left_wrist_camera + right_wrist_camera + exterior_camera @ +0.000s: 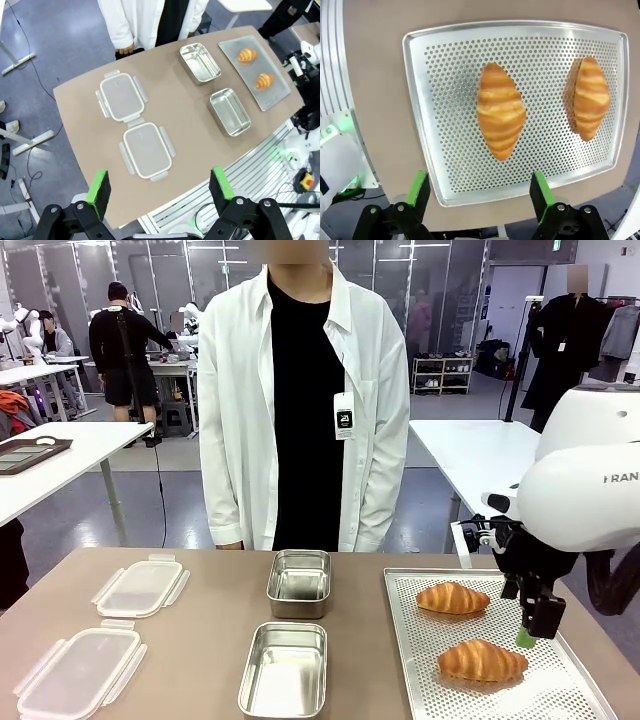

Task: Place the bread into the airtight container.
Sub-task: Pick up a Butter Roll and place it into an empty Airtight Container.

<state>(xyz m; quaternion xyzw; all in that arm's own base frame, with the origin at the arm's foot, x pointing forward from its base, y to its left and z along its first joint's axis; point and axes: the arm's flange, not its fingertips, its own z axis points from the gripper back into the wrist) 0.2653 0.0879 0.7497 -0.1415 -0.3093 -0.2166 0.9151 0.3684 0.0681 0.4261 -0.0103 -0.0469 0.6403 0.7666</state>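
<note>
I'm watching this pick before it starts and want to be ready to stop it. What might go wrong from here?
The open right gripper hangs over the near croissant, which sits slightly off centre under it: one pad may shove it across the perforated tray. The pastry looks soft, so a firm squeeze may crush it. On release it may catch the rim of the near steel container.

A: What does the right arm point(590, 480) look like?
B: Fat, round and white, with grey letters point(621, 478). Its right gripper point(535, 625) is black with green pads point(524, 639).
A: And the person point(300, 410)?
B: A long white shirt over black clothes, with a small tag point(343, 416).
</note>
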